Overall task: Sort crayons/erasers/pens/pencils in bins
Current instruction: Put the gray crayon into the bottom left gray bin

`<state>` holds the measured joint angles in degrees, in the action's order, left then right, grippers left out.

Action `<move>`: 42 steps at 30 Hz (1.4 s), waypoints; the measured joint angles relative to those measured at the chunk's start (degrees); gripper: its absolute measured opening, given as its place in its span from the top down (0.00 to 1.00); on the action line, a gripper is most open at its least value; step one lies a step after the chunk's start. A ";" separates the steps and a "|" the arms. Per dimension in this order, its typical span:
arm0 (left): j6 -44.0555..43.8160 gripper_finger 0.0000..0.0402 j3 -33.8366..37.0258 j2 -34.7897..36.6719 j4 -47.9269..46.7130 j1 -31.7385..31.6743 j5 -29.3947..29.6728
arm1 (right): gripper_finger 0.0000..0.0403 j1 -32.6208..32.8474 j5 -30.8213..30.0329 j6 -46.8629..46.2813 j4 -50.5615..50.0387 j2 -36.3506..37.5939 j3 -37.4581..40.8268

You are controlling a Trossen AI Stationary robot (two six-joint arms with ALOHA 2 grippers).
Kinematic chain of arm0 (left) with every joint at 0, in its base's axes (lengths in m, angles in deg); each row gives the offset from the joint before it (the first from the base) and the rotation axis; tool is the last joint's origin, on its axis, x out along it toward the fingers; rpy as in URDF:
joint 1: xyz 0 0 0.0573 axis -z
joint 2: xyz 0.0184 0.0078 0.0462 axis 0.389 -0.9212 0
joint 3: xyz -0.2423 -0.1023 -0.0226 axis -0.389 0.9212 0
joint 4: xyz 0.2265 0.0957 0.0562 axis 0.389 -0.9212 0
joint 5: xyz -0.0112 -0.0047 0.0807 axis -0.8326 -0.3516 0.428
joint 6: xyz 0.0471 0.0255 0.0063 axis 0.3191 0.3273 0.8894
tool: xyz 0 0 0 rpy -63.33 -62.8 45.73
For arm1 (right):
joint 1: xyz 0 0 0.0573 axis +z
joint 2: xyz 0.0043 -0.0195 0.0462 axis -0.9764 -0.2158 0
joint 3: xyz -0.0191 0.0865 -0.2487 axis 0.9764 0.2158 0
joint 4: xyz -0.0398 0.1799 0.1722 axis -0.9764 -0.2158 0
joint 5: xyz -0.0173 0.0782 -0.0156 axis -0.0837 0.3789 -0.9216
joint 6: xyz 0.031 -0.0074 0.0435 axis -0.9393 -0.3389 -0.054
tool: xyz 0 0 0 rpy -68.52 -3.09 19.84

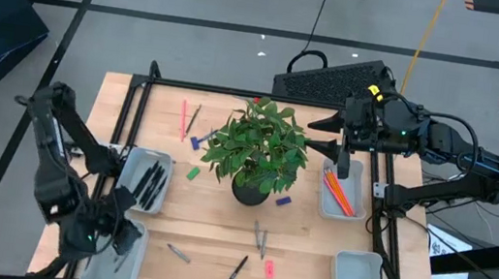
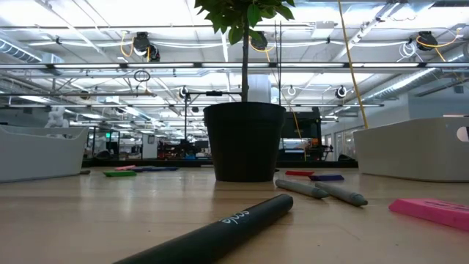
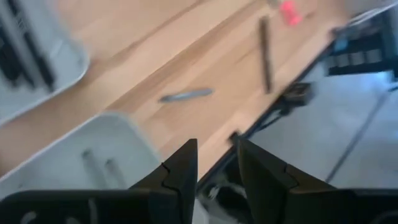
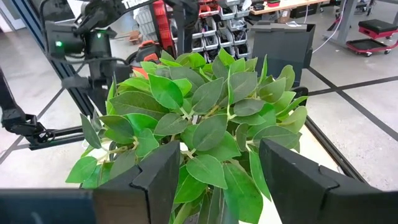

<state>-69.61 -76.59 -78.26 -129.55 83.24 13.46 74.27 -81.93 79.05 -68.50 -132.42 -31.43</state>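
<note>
Here, left claw (image 1: 118, 238) over near-left bin (image 1: 107, 259), nothing gripped.

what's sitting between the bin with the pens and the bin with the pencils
The potted plant sits between the pen bin and pencil bin, with erasers near it, in the high view.

A robotics lab or workshop in an open industrial hall. Around the pale wooden table (image 1: 218, 223) in its black metal frame (image 1: 265, 96) lie grey concrete floor with black tape lines (image 1: 82, 8), trailing cables, parts-bin shelving (image 4: 214, 28) and bright ceiling strip lights (image 2: 110, 37) beyond.
</note>
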 joint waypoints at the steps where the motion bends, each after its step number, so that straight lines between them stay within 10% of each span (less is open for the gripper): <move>1: 1.23 0.71 0.00 0.52 0.89 -0.14 1.71 | 0.47 -0.01 0.00 0.00 0.00 0.00 0.00; 18: 41.53 0.47 -0.02 1.36 24.21 -14.23 3.21 | 0.47 0.00 0.00 0.00 0.00 0.00 0.00; 42: 50.64 0.49 -0.01 -10.82 18.16 -25.91 -18.59 | 0.47 0.00 0.00 0.00 0.00 0.00 0.00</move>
<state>-18.97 -76.60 -89.08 -111.39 57.33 -5.13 74.27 -81.93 79.05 -68.50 -132.42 -31.43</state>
